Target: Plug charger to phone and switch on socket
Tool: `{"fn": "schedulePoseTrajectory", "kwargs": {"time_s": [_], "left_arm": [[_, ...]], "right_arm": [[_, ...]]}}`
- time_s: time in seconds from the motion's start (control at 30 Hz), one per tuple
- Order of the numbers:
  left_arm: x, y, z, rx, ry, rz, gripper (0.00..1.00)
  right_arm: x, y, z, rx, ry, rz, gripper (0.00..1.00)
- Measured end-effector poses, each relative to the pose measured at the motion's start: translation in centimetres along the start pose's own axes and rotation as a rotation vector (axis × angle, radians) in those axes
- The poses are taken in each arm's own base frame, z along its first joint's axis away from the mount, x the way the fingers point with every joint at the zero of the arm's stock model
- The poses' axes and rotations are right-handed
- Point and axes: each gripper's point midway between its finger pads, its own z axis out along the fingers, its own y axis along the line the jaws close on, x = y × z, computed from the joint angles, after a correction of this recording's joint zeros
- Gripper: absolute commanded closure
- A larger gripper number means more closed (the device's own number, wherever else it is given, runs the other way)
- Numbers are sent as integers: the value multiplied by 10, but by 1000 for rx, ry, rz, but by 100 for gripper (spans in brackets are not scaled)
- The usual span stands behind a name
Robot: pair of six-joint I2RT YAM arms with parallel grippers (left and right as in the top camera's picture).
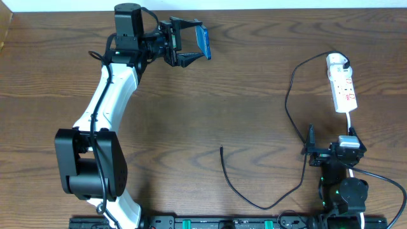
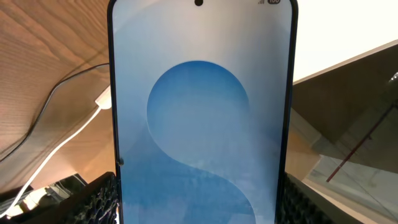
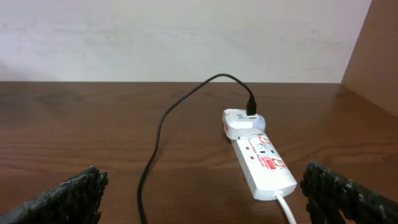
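My left gripper [image 1: 191,46] is shut on the phone [image 1: 203,41] and holds it up off the table at the far left-centre; its blue screen fills the left wrist view [image 2: 199,118] between the two fingers. The white socket strip [image 1: 342,84] lies at the far right, with the charger's white plug [image 1: 337,61] seated in its far end. The black charger cable [image 1: 289,102] loops down the table to its free tip [image 1: 222,148] near the middle. My right gripper [image 1: 311,147] is open and empty, just in front of the socket [image 3: 261,163].
The socket's white cord [image 1: 350,121] runs from the strip toward the right arm base. The table's back edge meets a pale wall [image 3: 186,37]. A wooden side panel [image 3: 373,56] stands at the right.
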Motion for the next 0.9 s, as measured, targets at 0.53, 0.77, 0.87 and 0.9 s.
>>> {"fn": "schedulePoseTrajectory", "kwargs": {"time_s": [0.53, 0.77, 0.87, 0.9], "left_arm": [[-16, -3, -1, 12, -96, 141, 93], [-24, -5, -2, 14, -140, 187, 93], [-26, -5, -2, 14, -152, 194, 93], [-26, -5, -2, 15, -157, 198, 93]], "right_arm": [[-12, 0, 0, -4, -48, 45, 1], [-28, 0, -2, -15, -111, 188, 1], [-28, 5, -2, -42, -110, 223, 1], [-26, 7, -2, -56, -97, 231, 1]]}}
